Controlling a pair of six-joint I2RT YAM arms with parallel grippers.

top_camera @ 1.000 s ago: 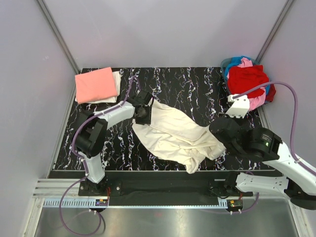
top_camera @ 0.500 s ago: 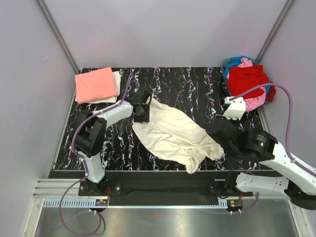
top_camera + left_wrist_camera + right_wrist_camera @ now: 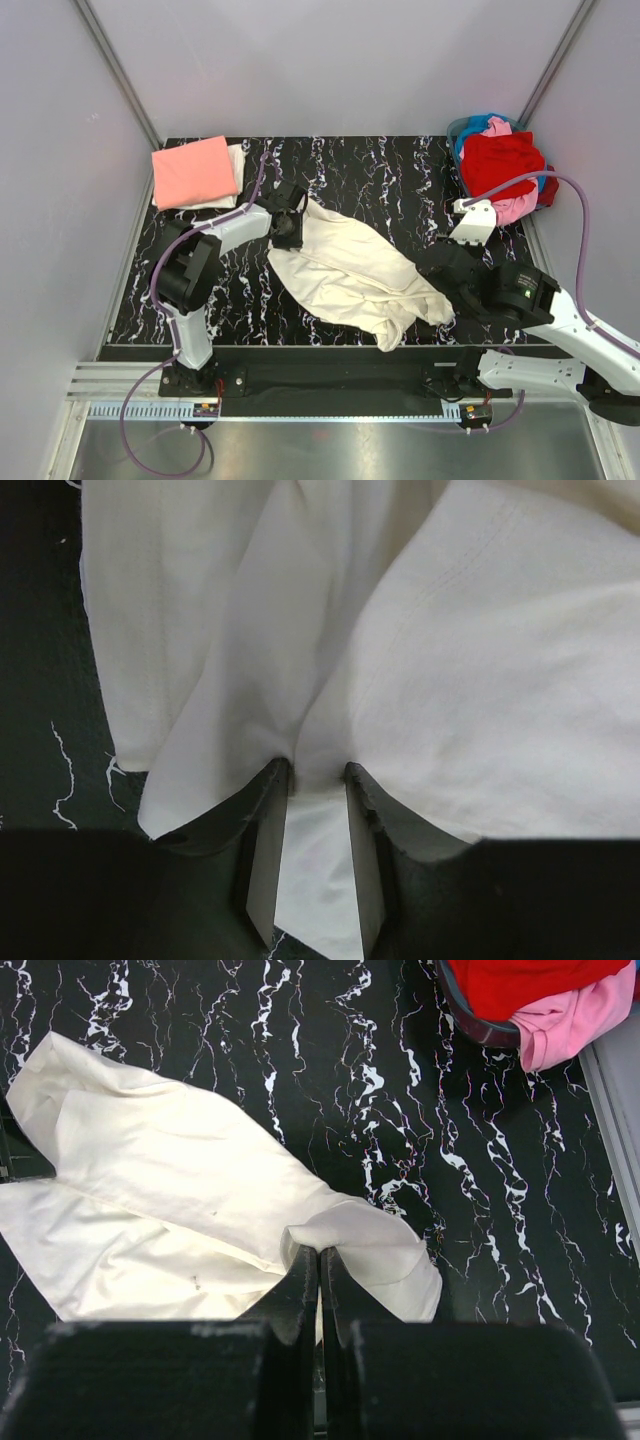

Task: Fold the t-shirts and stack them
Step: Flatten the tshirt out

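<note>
While the left arm pinches it, the cream t-shirt (image 3: 350,275) lies crumpled on the table (image 3: 400,170).
Left wrist: left gripper (image 3: 318,775) clamps a cloth fold. Right wrist: right gripper (image 3: 319,1257) hovers over its edge; red t-shirt (image 3: 530,980) heaped far-right.

Open run of black marble tabletop (image 3: 380,175) along far edge, between folded salmon-pink t-shirt (image 3: 193,171) at far-left corner and heap of red, pink and blue t-shirts (image 3: 505,160) at far-right corner. Blocked through centre by crumpled cream t-shirt (image 3: 350,275), lying diagonally. Near-left crossed by left arm (image 3: 225,230); near-right by right arm (image 3: 520,290). Hemmed by walls left, far, right.
</note>
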